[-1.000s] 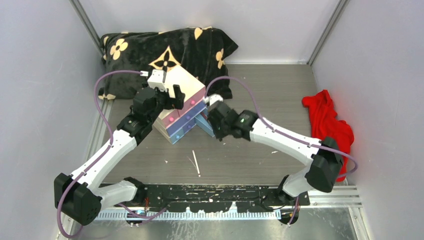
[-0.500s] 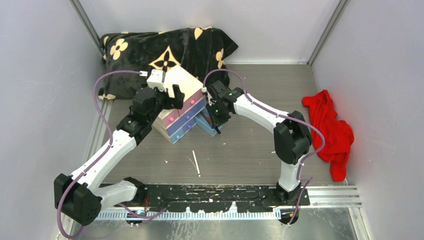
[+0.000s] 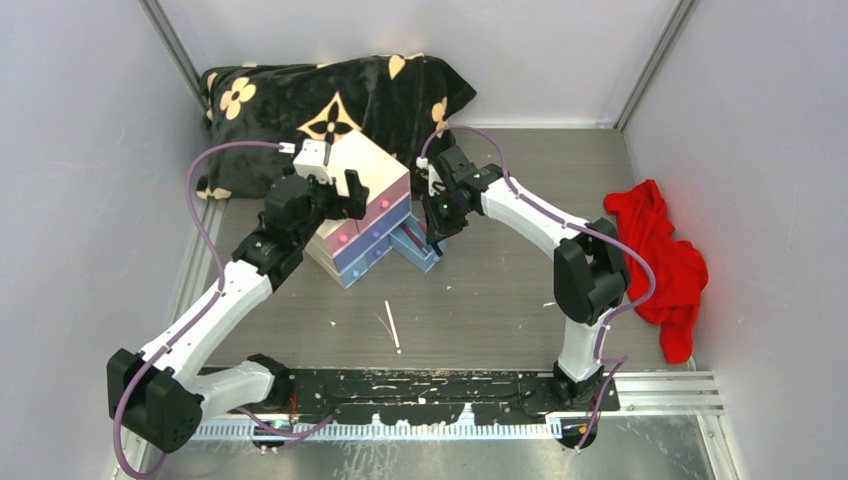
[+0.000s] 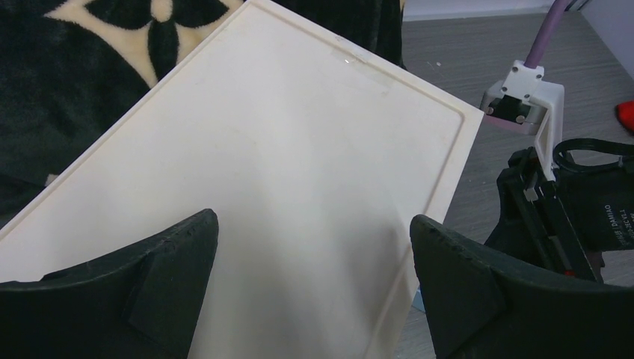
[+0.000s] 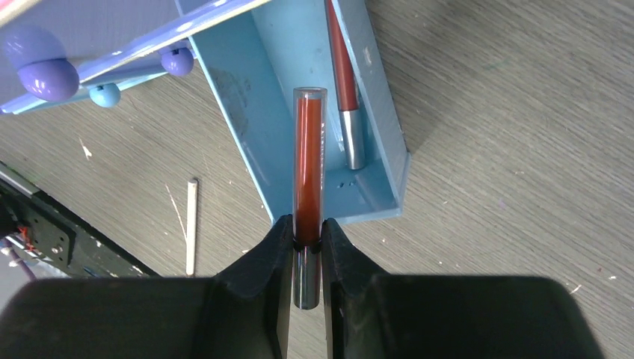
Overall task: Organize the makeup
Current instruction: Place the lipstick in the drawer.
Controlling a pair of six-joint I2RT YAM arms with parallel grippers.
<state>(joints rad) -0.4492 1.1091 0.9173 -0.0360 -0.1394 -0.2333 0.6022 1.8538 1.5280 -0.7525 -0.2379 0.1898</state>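
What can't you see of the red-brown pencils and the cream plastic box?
Top external: the held red-brown pencil, hidden under the right gripper.
Right wrist: the second red-brown pencil in the open light-blue drawer, cut off by the top edge.
Left wrist: drawers of the cream box, hidden beneath its top panel.

The right claw pinches a red-brown pencil over the blue drawer holding a silver-tipped pencil.

Your left tool spread wide, arm stretched forward. Your right tool pinching red-brown pencil, elbow raised high, wrist pointing down.
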